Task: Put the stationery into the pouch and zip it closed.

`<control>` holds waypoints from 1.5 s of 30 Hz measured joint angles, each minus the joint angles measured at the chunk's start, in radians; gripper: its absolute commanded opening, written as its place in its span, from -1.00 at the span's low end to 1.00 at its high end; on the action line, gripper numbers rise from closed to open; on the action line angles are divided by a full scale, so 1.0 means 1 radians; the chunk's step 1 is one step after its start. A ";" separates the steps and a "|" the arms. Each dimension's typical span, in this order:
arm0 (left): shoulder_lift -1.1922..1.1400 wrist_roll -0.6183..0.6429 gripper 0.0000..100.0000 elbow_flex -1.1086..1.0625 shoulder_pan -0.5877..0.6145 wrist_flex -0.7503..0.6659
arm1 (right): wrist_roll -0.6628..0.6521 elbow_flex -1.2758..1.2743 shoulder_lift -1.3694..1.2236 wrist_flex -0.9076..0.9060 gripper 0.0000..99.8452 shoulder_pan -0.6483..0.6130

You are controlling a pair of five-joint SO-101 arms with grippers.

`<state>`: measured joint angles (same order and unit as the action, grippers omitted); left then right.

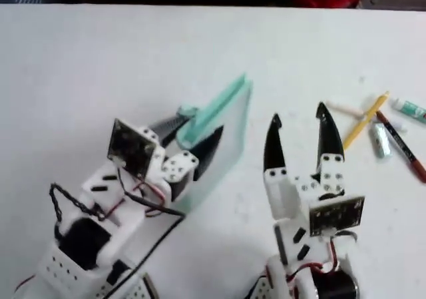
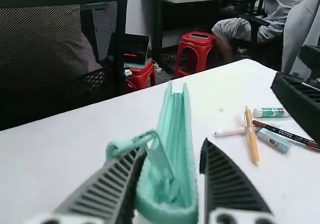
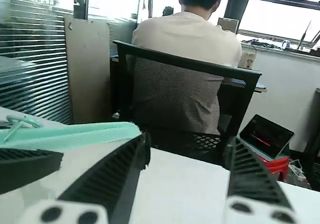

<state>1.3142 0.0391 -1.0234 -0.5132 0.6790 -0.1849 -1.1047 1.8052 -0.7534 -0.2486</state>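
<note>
A mint-green pouch [image 1: 223,116] stands on its edge on the white table [image 1: 100,66], zip edge up. My left gripper [image 1: 200,134] is shut on its near end. In the left wrist view the pouch [image 2: 176,109] rises between the fingers, with its zip pull loop [image 2: 122,145] beside one finger. To the right lies the stationery: a yellow pencil [image 1: 365,120], a pink pen [image 1: 345,108], a red-and-black marker [image 1: 401,146], a glue stick [image 1: 409,109] and a small bluish piece [image 1: 381,140]. My right gripper [image 1: 298,112] is open, left of the stationery, nothing between its fingers.
The table's far edge [image 1: 213,6] runs along the top of the high view. Beyond it are a mesh chair [image 3: 190,104] and red stools [image 2: 197,47]. Bare table lies between the pouch and the right gripper and across the far left.
</note>
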 measured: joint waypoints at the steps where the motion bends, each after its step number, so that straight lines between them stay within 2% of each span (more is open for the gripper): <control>1: 0.003 0.002 -0.63 -0.009 0.000 0.006 | -0.017 0.008 0.000 -0.014 -0.53 -0.017; 7: 0.003 0.002 -0.63 -0.083 0.000 0.011 | -0.114 0.149 -0.152 -0.115 -0.53 -0.137; 16: 0.003 0.002 -0.64 -0.133 0.000 0.011 | -0.121 0.744 -0.779 -0.437 -0.53 -0.249; 22: 0.003 0.002 -0.64 -0.133 0.000 0.011 | 0.049 1.223 -1.086 -0.697 -0.40 -0.324; 26: 0.017 0.025 -0.64 -0.157 -0.044 0.011 | 0.144 1.462 -1.350 -0.873 -0.43 -0.367; 29: 0.018 0.028 -0.64 -0.195 -0.071 -0.048 | 0.164 1.617 -1.467 -0.947 -0.48 -0.399; 33: 0.018 0.029 -0.64 -0.244 -0.074 -0.137 | 0.124 1.657 -1.485 -0.961 -0.58 -0.437; 37: 0.018 0.029 -0.64 -0.252 -0.072 -0.149 | 0.077 1.605 -1.435 -0.961 -0.59 -0.442; 45: 0.017 0.029 -0.64 -0.259 -0.040 -0.150 | 0.068 1.404 -1.315 -0.961 -0.59 -0.443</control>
<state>1.3311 0.0683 -1.2827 -0.5531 0.5286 -0.1174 0.2992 0.4902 -1.7139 -0.6920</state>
